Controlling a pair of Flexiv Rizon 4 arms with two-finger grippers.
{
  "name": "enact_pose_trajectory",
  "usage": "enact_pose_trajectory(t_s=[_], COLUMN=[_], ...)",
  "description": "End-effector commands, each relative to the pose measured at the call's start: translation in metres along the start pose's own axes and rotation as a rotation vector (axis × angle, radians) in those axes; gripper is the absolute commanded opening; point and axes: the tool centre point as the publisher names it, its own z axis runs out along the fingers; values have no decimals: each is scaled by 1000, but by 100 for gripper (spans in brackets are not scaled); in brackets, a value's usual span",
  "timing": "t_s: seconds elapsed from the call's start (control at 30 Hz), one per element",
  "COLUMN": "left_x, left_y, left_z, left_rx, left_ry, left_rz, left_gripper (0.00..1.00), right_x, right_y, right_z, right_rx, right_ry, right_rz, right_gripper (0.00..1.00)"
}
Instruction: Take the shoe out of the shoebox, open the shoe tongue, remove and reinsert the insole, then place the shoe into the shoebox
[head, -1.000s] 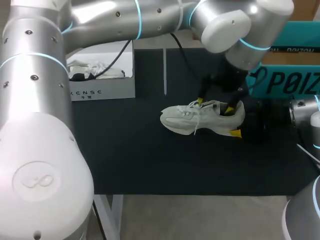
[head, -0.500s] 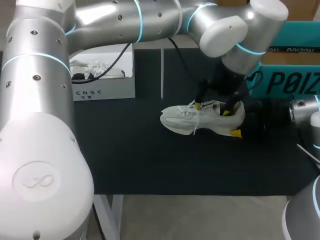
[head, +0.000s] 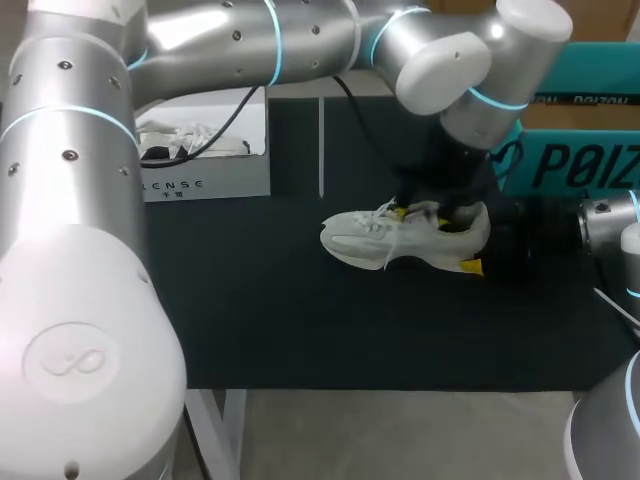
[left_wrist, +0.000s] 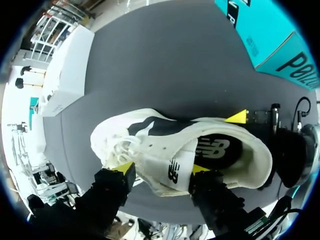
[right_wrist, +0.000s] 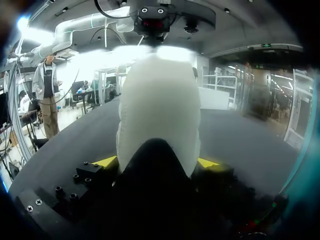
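- Shoe (head: 405, 238): a white trainer, lying upright on the dark table (head: 300, 320), right of centre. The toe is pointed left and the heel right. It is outside the box.
- White shoebox (head: 205, 180): set at the far left of the table, well apart from the shoe. It is open on top, and another white shoe is seen inside.
- Teal box (head: 580, 150): seen at the far right edge, beyond the shoe's heel.
- Left arm: it is brought in from the left across the far side of the table. The left gripper (left_wrist: 162, 168) is held directly over the shoe's opening.
- Left gripper state: closing, with the fingers still apart. One yellow tip is placed beside the laces (left_wrist: 120, 150) and the other in the mouth of the shoe, above the dark insole (left_wrist: 220, 150). The tongue (left_wrist: 170, 167) is straddled between them. No clamp on it is seen.
- Right arm: it is brought in low from the right. The right gripper (right_wrist: 157, 162) is clenched on the shoe's heel. In the right wrist view a yellow tip is pressed against each side of the heel.
- The far side of the shoe's opening is hidden by the left wrist in the head view.
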Motion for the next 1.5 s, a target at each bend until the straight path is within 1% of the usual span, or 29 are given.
enact_pose_trajectory(t_s=[0.03,0.23,0.4,0.47,0.53,0.67,0.73,0.9,0.93,1.0,1.03,1.1,1.2,1.23,1.27,1.3,1.33,1.37,1.4,1.5], left_x=[-4,-4,-11,-17,-21,-36,-47,-68,-75,-78,-85,-91,-93,-92,-91,-88,-85,-83,-79,-71], left_y=[2,2,2,4,4,10,15,26,31,32,36,39,40,39,38,35,33,31,28,23], left_z=[-4,-6,-17,-24,-27,-34,-37,-36,-33,-31,-27,-22,-17,-16,-15,-15,-14,-14,-14,-11], left_rx=[9,14,38,60,69,90,99,104,101,100,94,89,83,81,80,79,84,91,97,113], left_ry=[4,14,16,19,22,32,39,44,50,51,57,63,87,92,97,110,125,137,178,224], left_rz=[6,17,9,5,2,-19,-38,-78,-95,-100,-120,-134,-145,-145,-144,-144,-137,-133,-132,-121], left_gripper=[0,0,0,0,0,0,0,0,0,0,0,0,1,9,31,83,100,100,100,100], right_x=[-2,-2,-2,-2,-2,-2,-2,-2,-2,-2,-2,-2,-2,-2,-2,-2,-2,-2,-2,-2], right_y=[-5,-5,-5,-5,-5,-5,-5,-5,-5,-5,-5,-5,-5,-5,-5,-5,-5,-5,-5,-5], right_z=[6,6,6,6,6,6,6,6,6,6,6,6,6,6,6,6,6,6,6,6], right_rx=[2,2,2,2,2,2,2,2,2,2,2,2,2,2,2,2,2,2,2,2], right_ry=[1,1,1,1,1,1,1,1,1,1,1,1,1,1,1,1,1,1,1,1], right_rz=[1,1,1,1,1,1,1,1,1,1,1,1,1,1,1,1,1,1,1,1], right_gripper=[0,0,0,0,0,0,0,0,0,0,0,0,0,0,0,0,0,0,0,0])
